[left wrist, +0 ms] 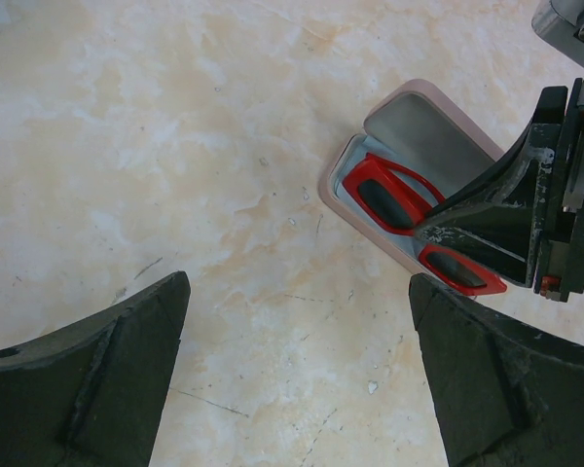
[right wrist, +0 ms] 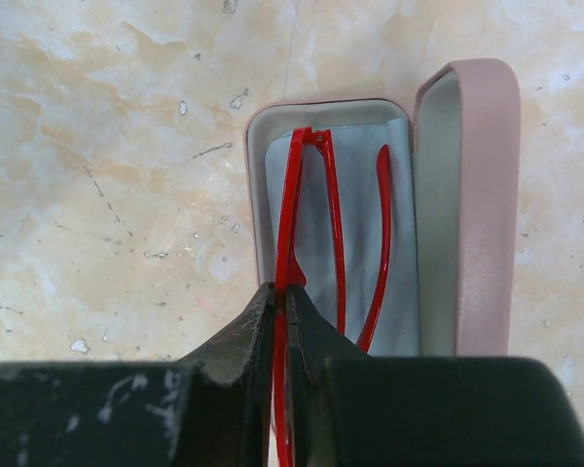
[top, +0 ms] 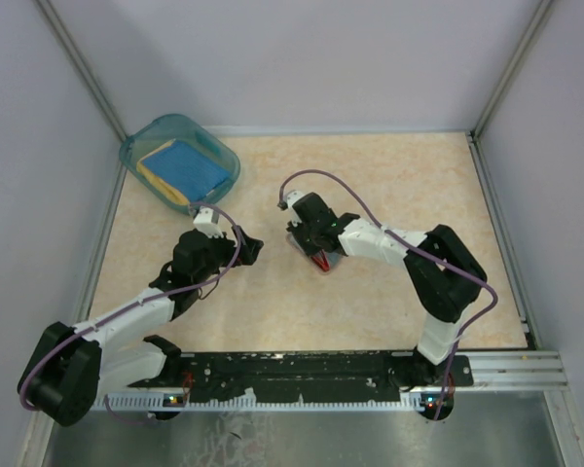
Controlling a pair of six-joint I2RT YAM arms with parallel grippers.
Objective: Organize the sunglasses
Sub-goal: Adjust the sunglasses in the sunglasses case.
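Right hand [right wrist: 284, 300] – fingers pinched shut on the front rim of the thin red-framed sunglasses with dark rectangular lenses [left wrist: 382, 200]. The sunglasses sit inside the tray of the open pink oblong rounded case [right wrist: 482, 195], over a light blue cloth [right wrist: 360, 209] that lines it. The red temples run along the length of the tray. Whether the frame rests fully on the cloth cannot be told. The case lid is hinged open to one side, and the case lies on the beige marbled counter [top: 389, 175] near its middle.

Left hand [left wrist: 300, 287] – fingers spread wide, gripping nothing, hovering over bare counter just beside the case.

A teal translucent plastic bin [top: 217, 148] stands at the far left corner, holding a blue pad with a yellow edge [top: 185, 165].
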